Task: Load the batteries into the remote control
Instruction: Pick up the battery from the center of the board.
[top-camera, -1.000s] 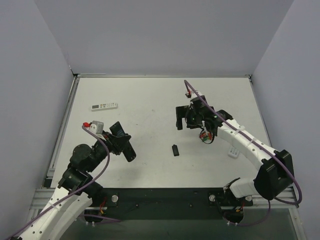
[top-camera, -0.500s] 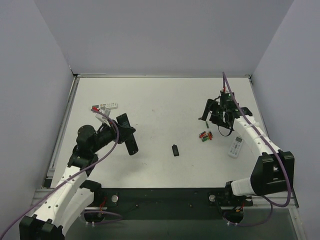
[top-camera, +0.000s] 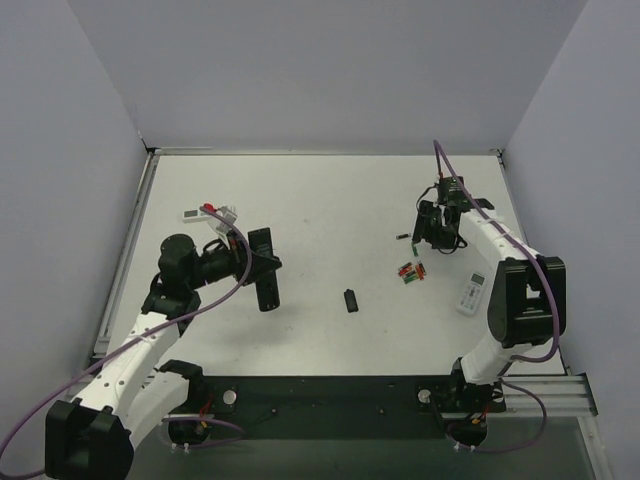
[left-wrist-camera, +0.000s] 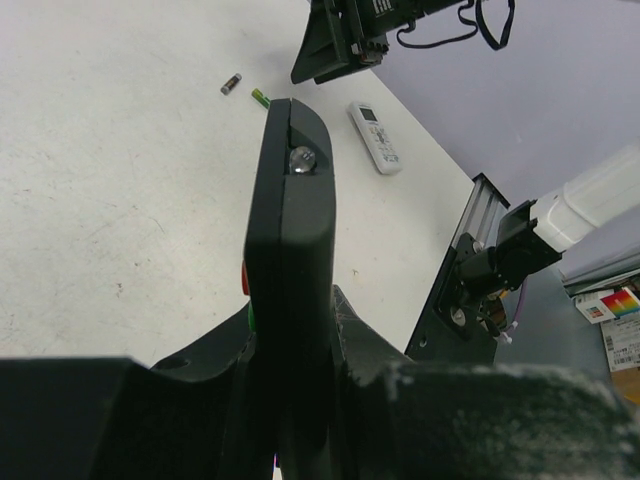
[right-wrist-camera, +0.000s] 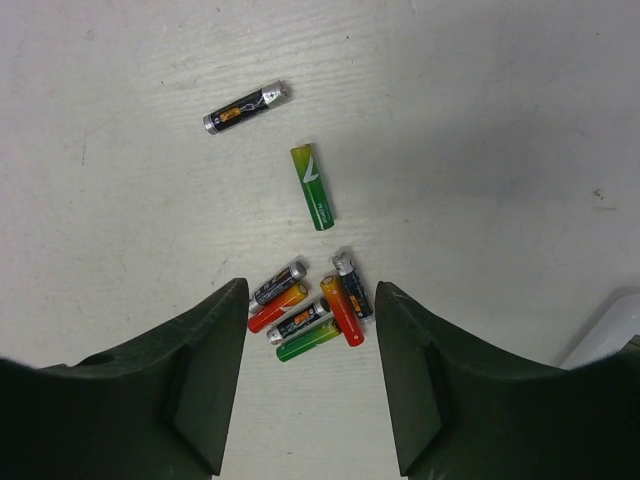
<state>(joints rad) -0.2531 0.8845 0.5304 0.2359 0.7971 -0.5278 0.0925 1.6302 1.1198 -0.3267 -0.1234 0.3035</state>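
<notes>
The black remote control (top-camera: 265, 281) is held edge-on above the table, and my left gripper (top-camera: 253, 264) is shut on it. In the left wrist view the remote control (left-wrist-camera: 291, 210) rises narrow between the fingers of the left gripper (left-wrist-camera: 290, 345). Several batteries (right-wrist-camera: 311, 305), red, green and dark, lie in a small heap on the table. A green battery (right-wrist-camera: 312, 187) and a dark battery (right-wrist-camera: 246, 107) lie apart beyond it. My right gripper (right-wrist-camera: 310, 385) hangs open above the heap, holding nothing. From above, the batteries (top-camera: 411, 271) lie just near of the right gripper (top-camera: 426, 238).
A small black piece (top-camera: 350, 300) lies mid-table. A short white remote (top-camera: 471, 293) rests right of the batteries, its corner showing in the right wrist view (right-wrist-camera: 612, 335). A long white remote (top-camera: 194, 214) lies at the back left, partly behind the left arm's cable.
The right arm swung from mid-table to the right, over the batteries, and its jaws narrowed. The left arm carried the black remote slightly right.
</notes>
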